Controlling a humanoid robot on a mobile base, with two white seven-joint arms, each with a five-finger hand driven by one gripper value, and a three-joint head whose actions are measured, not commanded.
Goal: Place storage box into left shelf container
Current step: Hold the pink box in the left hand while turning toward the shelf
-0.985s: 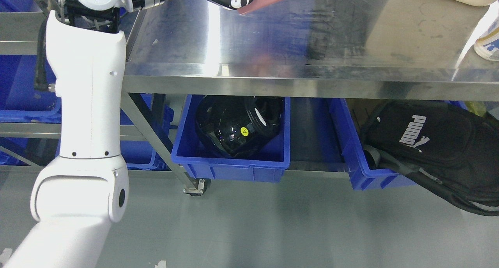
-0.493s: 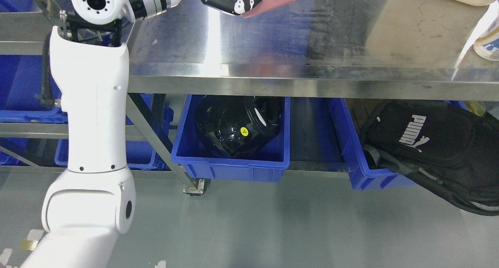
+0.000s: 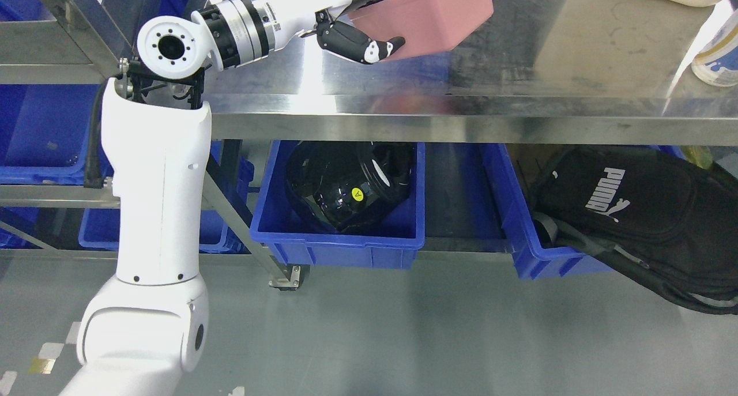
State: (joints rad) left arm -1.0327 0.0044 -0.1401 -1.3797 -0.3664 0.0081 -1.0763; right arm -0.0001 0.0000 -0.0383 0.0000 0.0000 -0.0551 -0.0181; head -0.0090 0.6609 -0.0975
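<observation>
Fingers (image 3: 363, 44) of left hand grasp pink storage box (image 3: 438, 15) – above steel table (image 3: 519, 85); grey floor (image 3: 403, 338) below.

The left arm (image 3: 153, 211) was cased in smooth white shells with small dark screw dots. Its round joint cap (image 3: 169, 46) had a black hole ringed by small holes. A black cable (image 3: 92, 142) ran beside it. The forearm carried silver and black rings (image 3: 239, 24); the left hand (image 3: 360, 41) had black fingers with white patches.

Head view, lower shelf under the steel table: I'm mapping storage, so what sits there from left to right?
Blue bins behind the left arm → blue bin holding a black helmet → blue bin with a black backpack.
</observation>
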